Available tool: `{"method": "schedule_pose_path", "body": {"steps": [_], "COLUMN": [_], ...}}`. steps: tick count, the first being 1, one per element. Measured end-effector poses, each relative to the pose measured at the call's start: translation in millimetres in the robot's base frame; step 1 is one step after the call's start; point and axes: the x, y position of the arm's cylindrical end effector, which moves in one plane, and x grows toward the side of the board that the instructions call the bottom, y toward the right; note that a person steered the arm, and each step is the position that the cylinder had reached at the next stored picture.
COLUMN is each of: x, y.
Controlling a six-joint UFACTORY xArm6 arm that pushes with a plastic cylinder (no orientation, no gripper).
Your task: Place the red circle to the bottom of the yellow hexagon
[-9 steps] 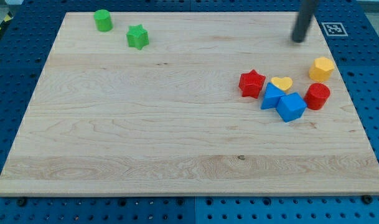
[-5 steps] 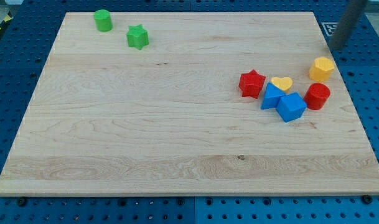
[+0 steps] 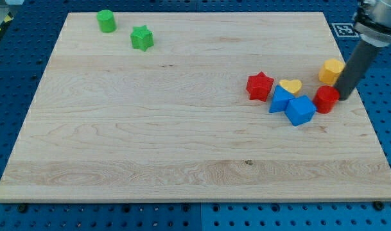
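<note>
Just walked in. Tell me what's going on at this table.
A single arm with a dark rod is pushing blocks on a wooden board. My tip sits right beside the red circle, on the view's right of it. The yellow hexagon lies just above the circle, so the circle is already roughly below it. The red star, yellow heart and two blue blocks cluster to the view's left; two green blocks sit far off.
</note>
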Motion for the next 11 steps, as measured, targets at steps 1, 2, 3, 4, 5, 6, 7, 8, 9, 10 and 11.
{"method": "schedule_pose_path", "body": {"steps": [1, 2, 3, 4, 5, 6, 7, 8, 9, 10, 11], "x": [-27.7, -41.1, -32.2, 5.9, 53.8, 32.3, 6.5, 7.4, 25.0, 67.5, 92.0], "y": [-1.9, -8.0, -16.9, -10.1, 15.9, 11.4, -16.8, -50.6, -44.7, -12.5, 5.6]}}
